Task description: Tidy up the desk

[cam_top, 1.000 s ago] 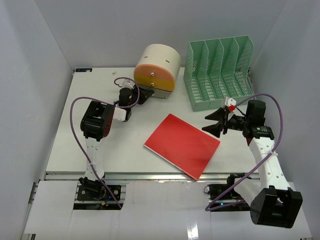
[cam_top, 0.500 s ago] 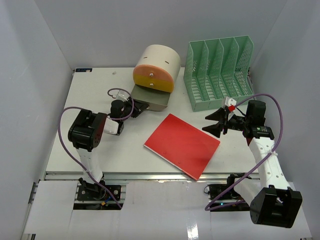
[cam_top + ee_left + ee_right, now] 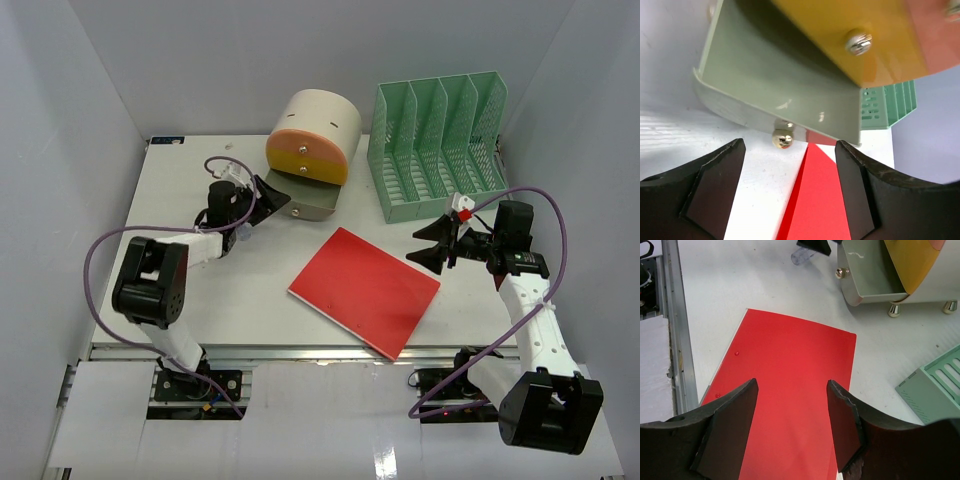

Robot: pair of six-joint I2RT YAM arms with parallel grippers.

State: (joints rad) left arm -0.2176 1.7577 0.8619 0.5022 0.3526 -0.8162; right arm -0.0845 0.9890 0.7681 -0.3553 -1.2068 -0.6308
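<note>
Your left gripper has its fingers spread and holds nothing. Its arm is bent at the elbow and points to 3 o'clock, at the knob of the one grey-green drawer. This drawer sticks out of the one round box. Your right gripper is also spread and empty, and it points to 9 o'clock over the one red folder. One green rack with four slots stands at 1 o'clock. The desk lies under all of them, with its rail at 6 o'clock.
</note>
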